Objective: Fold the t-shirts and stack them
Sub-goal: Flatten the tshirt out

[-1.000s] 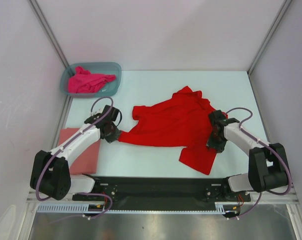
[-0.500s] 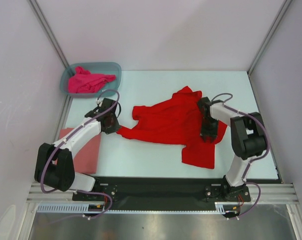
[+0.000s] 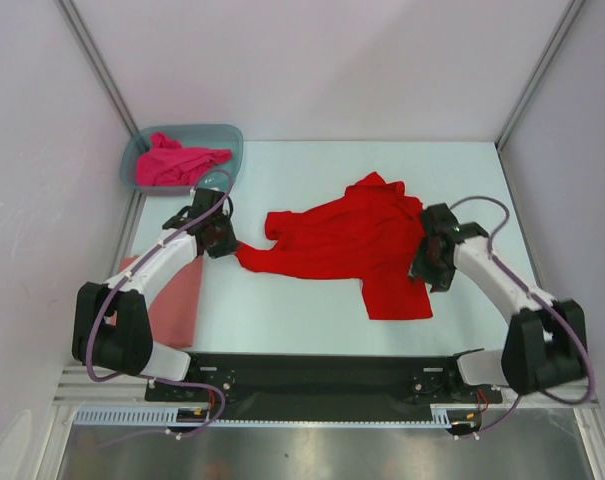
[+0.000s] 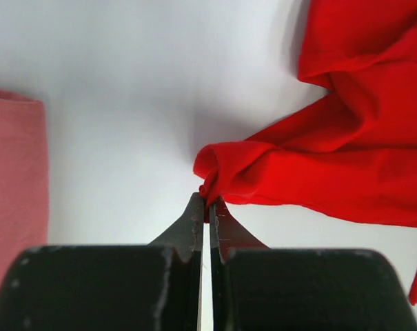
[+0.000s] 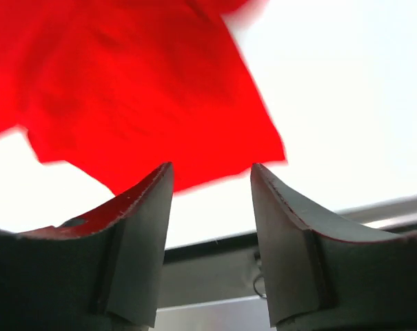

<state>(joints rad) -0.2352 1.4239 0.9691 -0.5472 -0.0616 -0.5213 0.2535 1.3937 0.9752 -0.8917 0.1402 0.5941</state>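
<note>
- Top external view: the red t-shirt [image 3: 347, 245] lies spread and rumpled on the middle of the white table [image 3: 312, 175], with 1 corner drawn out to a point on its left side and a flap hanging toward the near edge.
- The left gripper [image 3: 231, 247] sits at that left point of the shirt.
- In the left wrist view its 2 fingers are pressed together, pinching a small bunched fold of the red cloth at their tips; the cloth trails away from them to the right.
- The right gripper [image 3: 424, 270] sits low at the right edge of the shirt.
- In the right wrist view its jaws stand apart with nothing between them, and the hem of the red cloth shows just beyond the tips.
- The salmon-pink t-shirt [image 3: 177, 310] lies as a folded rectangle at the table's left near side, partly under the left arm.
- The magenta-pink t-shirt [image 3: 177, 162] sits crumpled in the blue-grey tub [image 3: 234, 138] at the far left corner.
</note>
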